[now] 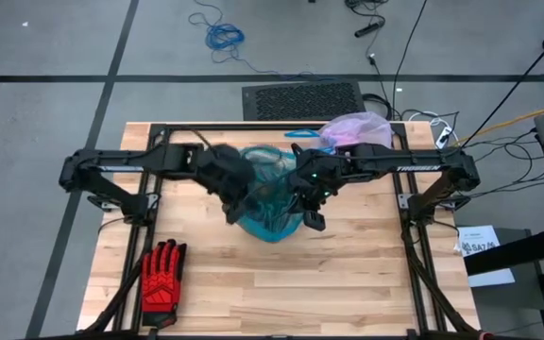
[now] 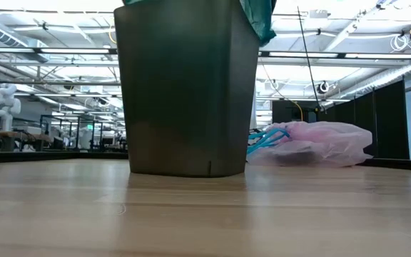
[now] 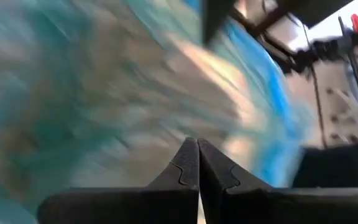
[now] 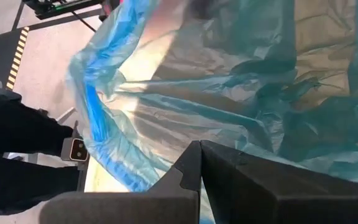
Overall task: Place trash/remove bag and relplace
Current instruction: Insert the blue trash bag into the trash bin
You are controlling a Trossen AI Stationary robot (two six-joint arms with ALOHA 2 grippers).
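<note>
Bag status: pink-lavender bag (image 1: 357, 129) lies off the bin on the table (image 1: 348, 283), upper centre-right of the high view, bunched and apparently filled; in the low view it sits right of the bin (image 2: 188, 93), blue drawstrings showing at its near end. Judged: removal step done. No loose trash visible on the table.

Replacement in progress. Teal-blue liner (image 1: 270, 189) is spread over the bin mouth at centre of the high view; an edge hangs over the rim at upper right of the bin in the low view.

Left claw (image 3: 197, 163): fingers pressed together, teal film filling its view; whether film is caught between the tips cannot be told. Right claw (image 4: 201, 163): fingers likewise together, pleats of liner converging toward them, a pinch likely but not confirmed. Both sit at the liner, left and right of bin centre.

Remaining, judged: seat liner around the full rim.

Hidden: bin interior; rim coverage under the arms; left wrist view heavily blurred. Red glove (image 1: 161, 276) lower left, untouched.
</note>
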